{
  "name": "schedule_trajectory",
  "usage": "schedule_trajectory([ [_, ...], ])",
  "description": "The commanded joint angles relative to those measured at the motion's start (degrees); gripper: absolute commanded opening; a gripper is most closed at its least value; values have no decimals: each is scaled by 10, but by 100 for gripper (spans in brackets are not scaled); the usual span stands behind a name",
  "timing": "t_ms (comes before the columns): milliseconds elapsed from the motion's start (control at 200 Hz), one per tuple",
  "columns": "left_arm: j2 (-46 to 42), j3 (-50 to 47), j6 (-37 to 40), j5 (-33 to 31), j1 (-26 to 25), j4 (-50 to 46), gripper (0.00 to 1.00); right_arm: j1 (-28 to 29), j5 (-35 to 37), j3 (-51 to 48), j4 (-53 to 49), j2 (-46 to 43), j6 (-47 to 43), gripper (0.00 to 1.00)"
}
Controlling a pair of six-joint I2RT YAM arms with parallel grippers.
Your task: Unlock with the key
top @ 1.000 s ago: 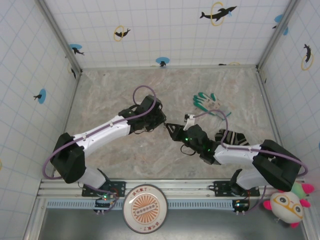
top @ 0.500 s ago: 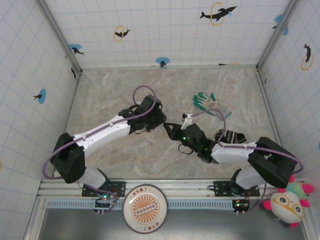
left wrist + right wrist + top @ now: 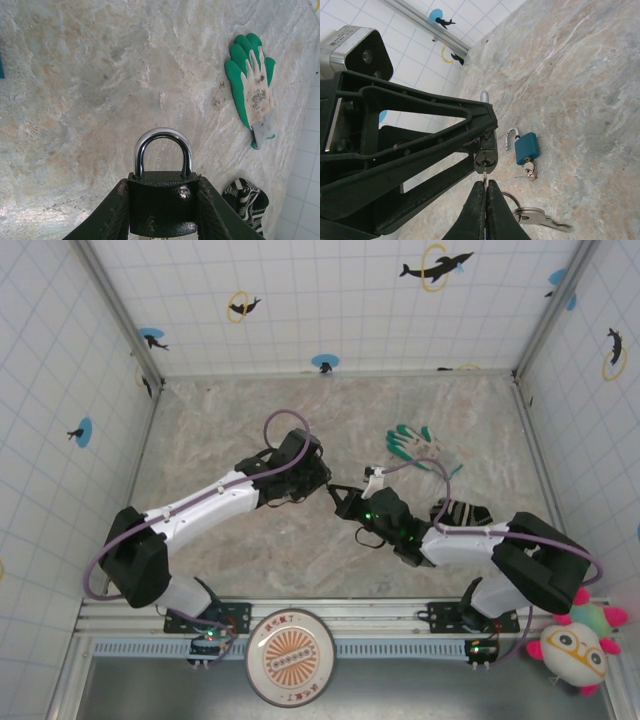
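Barely visible, the key (image 3: 485, 176), a silvery sliver, meets the black padlock (image 3: 485, 161).

Pose, top view: the white-linked left arm with black joints and a purple cable (image 3: 205, 505) runs from its base up and right toward mid-worktop, wrist pointing right. The left gripper (image 3: 162, 188) has its black fingers (image 3: 117, 210) clamped on both sides of a black-bodied padlock with a chrome shackle (image 3: 162, 212), shackle forward. The matching right arm (image 3: 465, 540) lies low, forearm running left, wrist aimed at the opposite wrist. The right gripper (image 3: 486, 189) has its fingers pressed together, pinching a thin silvery metal key (image 3: 484, 175) at the tips. Both grippers meet tip to tip.
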Motion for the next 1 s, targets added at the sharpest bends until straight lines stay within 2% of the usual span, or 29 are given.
schedule_trajectory([
  [0, -21, -2, 3, 24, 0, 23, 0, -5, 18, 13, 22, 9, -17, 0],
  [235, -20, -9, 4, 43, -5, 39, 0, -10, 32, 41, 7, 8, -61, 0],
  [425, -20, -6, 6, 48, -11, 43, 0, -28, 5, 46, 76, 22, -46, 0],
  [485, -22, -6, 7, 49, -12, 44, 0, -27, 4, 58, 52, 20, -62, 0],
  [596, -23, -11, 6, 56, -12, 46, 0, -10, 41, 95, -51, 7, -134, 0],
  [731, -23, -11, 5, 60, -12, 51, 0, -25, 25, 78, -7, 11, -106, 0],
  [996, -25, -10, 6, 59, -12, 57, 0, -26, 10, 89, -18, 14, -102, 0],
])
